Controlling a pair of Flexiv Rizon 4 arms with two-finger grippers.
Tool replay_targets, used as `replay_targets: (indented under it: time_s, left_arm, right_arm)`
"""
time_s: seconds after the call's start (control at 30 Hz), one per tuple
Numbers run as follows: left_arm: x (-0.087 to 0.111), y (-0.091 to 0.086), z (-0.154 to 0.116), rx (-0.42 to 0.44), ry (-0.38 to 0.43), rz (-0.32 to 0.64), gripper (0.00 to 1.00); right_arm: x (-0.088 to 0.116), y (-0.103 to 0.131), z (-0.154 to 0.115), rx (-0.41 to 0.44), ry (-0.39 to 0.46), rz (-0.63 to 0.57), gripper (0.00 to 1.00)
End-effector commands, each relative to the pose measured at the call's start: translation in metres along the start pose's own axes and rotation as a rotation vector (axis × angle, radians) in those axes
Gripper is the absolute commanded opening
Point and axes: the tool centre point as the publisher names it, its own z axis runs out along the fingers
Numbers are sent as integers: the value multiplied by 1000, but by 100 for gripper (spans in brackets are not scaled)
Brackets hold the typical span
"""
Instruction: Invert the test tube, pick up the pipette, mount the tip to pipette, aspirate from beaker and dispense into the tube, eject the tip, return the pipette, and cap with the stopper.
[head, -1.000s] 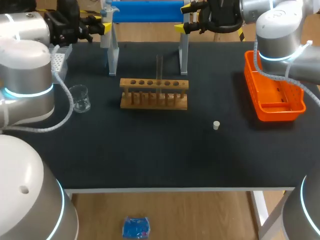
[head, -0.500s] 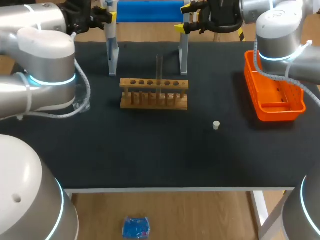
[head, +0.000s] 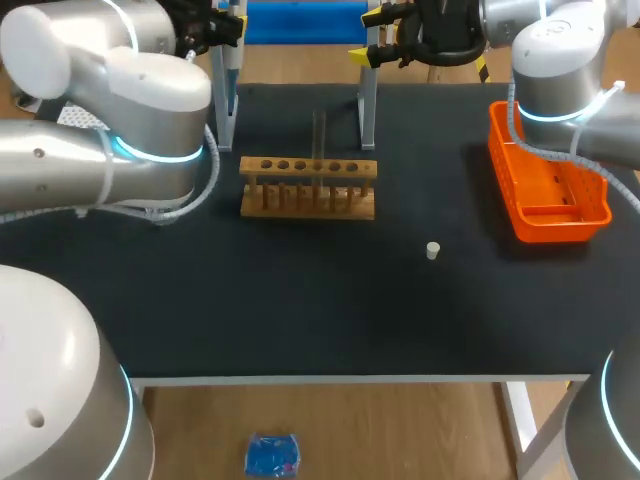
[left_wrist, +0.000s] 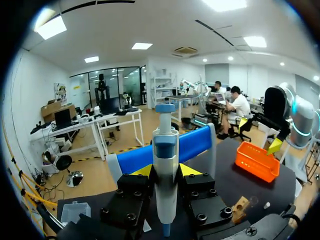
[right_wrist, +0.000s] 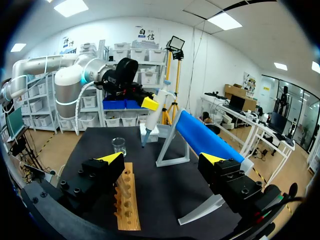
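Note:
My left gripper (left_wrist: 165, 170) is shut on the white and blue pipette (left_wrist: 165, 150), held upright at the table's back left next to the blue pipette stand (head: 300, 20). The right wrist view shows that pipette (right_wrist: 154, 114) hanging by the stand's left end. The wooden rack (head: 308, 186) stands mid-table with a test tube (head: 319, 135) upright in it. The glass beaker (right_wrist: 119, 146) shows only in the right wrist view; my left arm hides it from the head camera. The white stopper (head: 432, 250) lies right of the rack. My right gripper (head: 385, 35) stands open and empty at the back, over the stand's right end.
An orange tray (head: 548, 215) sits at the table's right edge. My left arm's elbow (head: 150, 120) hangs over the left part of the table. The stand's grey legs (head: 367, 110) rise behind the rack.
My left arm has swung right, its elbow now covering the beaker, and its gripper has carried the pipette a little right and back. The right arm has not moved.

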Motion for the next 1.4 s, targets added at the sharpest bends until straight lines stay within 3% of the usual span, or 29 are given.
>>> replay_targets:
  time_s: [0.03, 0.37, 1.4]
  left_arm:
    - [3, -6, 14, -40, -64, -17, 0]
    - [-3, -5, 23, -64, -135, -63, 0]
    - [-18, 8, 53, -121, -233, -153, 0]
  right_arm:
    - [0, 1, -1, 3, 1, 0, 100]
    - [0, 1, -1, 3, 1, 0, 100]
    - [0, 1, -1, 3, 1, 0, 100]
